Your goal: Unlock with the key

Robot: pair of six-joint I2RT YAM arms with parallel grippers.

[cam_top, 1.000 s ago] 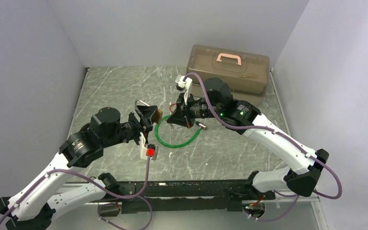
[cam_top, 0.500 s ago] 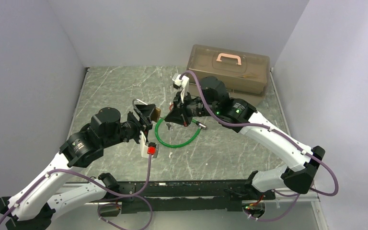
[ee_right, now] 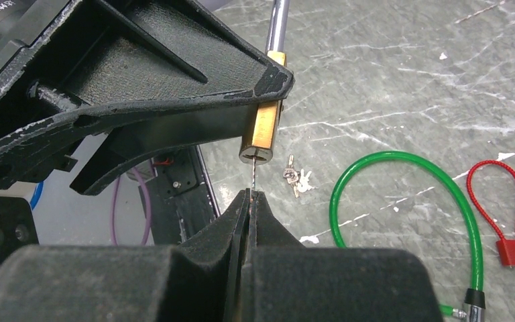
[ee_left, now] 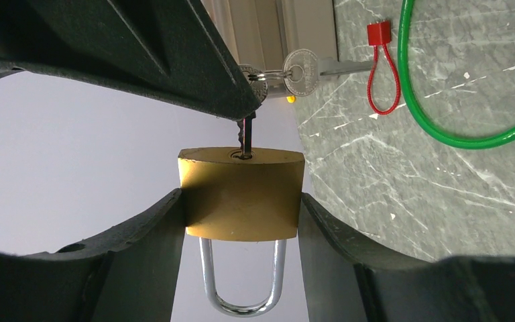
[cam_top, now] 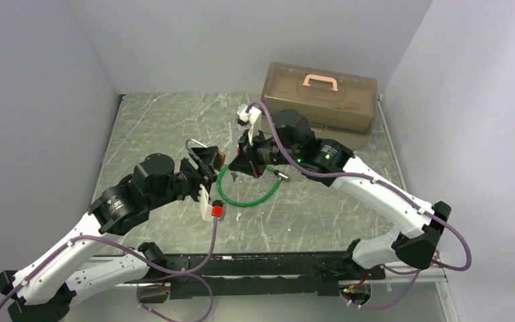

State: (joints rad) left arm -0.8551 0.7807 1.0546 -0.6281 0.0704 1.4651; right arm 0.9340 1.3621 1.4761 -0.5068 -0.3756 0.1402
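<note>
A brass padlock [ee_left: 240, 194] with a steel shackle [ee_left: 241, 285] is clamped by its sides in my left gripper [ee_left: 240, 204], held above the table. My right gripper [ee_right: 249, 196] is shut on the key, whose thin blade [ee_right: 252, 176] runs from the fingertips up to the keyhole in the padlock's [ee_right: 266, 127] end face. In the left wrist view the key blade [ee_left: 246, 137] has its tip in the keyhole, and spare keys on a ring [ee_left: 288, 70] hang beside it. From above, both grippers meet at the padlock [cam_top: 218, 159].
A green cable loop [cam_top: 245, 188] and a small red cable lock [ee_right: 509, 221] lie on the marble table under the grippers. A brown toolbox [cam_top: 318, 97] with a pink handle stands at the back right. Grey walls enclose the table on three sides.
My right arm has moved left, bringing the key up to the padlock's keyhole. The left arm has shifted slightly right and forward, still holding the padlock.
</note>
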